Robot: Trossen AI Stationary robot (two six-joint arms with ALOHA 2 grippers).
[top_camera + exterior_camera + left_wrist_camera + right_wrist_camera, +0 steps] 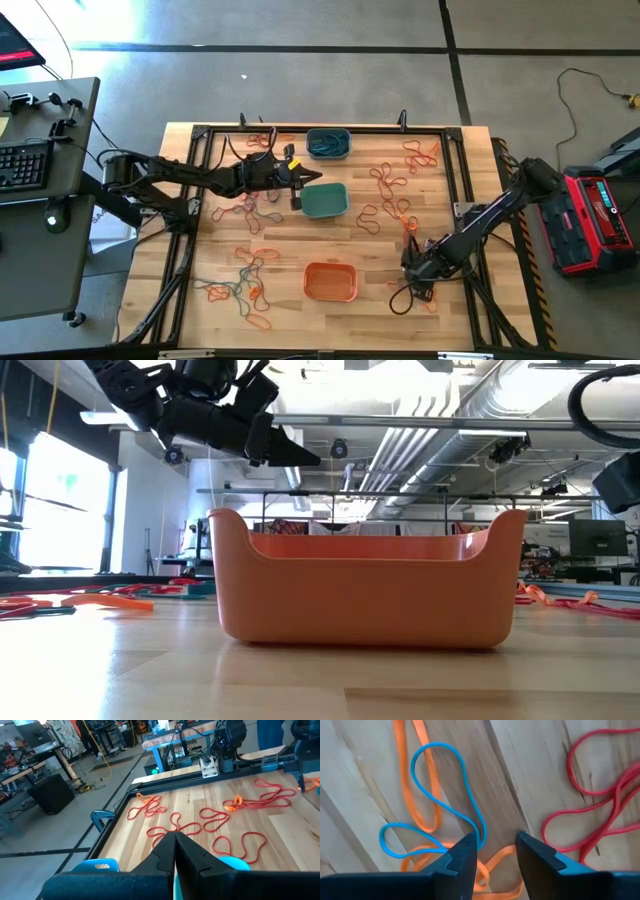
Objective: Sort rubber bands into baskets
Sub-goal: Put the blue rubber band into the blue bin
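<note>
Right pincer [494, 851], spread, sits low over a blue band [437, 802] (thin, floppy, light); pinch its strand lying at eleven o'clock.

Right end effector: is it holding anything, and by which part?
Nothing is held: the right end effector is open over the blue band, fingers either side of one end loop.

The orange basket [365, 588] stands at centre on the wooden table [320, 680]. At 11 o'clock, a dark gripper [285, 452] hangs above it. Orange rubber bands [110, 600] lie flat at 9 o'clock, more bands [570, 600] at 3 o'clock.
</note>
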